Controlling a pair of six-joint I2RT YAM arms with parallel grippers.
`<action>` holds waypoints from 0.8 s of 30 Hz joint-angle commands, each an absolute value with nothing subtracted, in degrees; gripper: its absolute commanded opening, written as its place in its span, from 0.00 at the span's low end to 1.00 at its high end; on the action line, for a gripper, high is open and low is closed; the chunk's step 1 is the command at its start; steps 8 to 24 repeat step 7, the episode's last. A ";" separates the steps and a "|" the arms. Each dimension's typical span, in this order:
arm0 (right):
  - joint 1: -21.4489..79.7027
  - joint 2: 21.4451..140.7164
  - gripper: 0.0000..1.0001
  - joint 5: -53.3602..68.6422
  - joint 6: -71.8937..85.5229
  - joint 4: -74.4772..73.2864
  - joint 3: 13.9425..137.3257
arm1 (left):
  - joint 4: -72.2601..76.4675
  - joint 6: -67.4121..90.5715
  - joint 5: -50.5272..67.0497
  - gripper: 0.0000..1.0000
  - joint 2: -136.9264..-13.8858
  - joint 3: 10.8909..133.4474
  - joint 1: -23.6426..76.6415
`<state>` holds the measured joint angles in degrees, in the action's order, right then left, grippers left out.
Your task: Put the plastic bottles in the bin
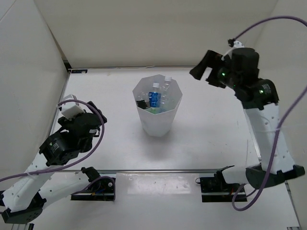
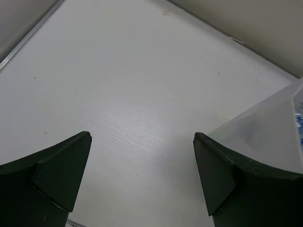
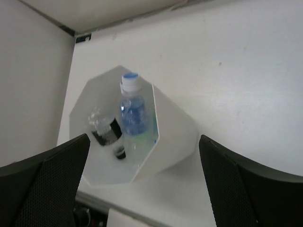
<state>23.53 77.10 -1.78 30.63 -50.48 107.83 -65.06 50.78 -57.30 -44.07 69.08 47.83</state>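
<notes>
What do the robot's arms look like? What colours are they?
The left arm and the right arm both have white tube-shaped links with chunky black joints. A purple cable loops along each one, and tiny green lights glow on the joints. The fingers are dark, flat and wedge-shaped.

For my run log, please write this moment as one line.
plastic bottles: in bin | left gripper: open, empty, raised over table | right gripper: open, empty, raised beside bin
</notes>
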 commanded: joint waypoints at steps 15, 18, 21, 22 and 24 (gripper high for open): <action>7.31 62.76 0.99 22.94 28.30 -56.60 90.80 | -69.61 57.91 -80.74 1.00 -49.83 54.95 47.12; 7.31 62.76 0.99 22.94 28.30 -56.60 90.80 | -69.61 57.91 -80.74 1.00 -49.83 54.95 47.12; 7.31 62.76 0.99 22.94 28.30 -56.60 90.80 | -69.61 57.91 -80.74 1.00 -49.83 54.95 47.12; 7.31 62.76 0.99 22.94 28.30 -56.60 90.80 | -69.61 57.91 -80.74 1.00 -49.83 54.95 47.12; 7.31 62.76 0.99 22.94 28.30 -56.60 90.80 | -69.61 57.91 -80.74 1.00 -49.83 54.95 47.12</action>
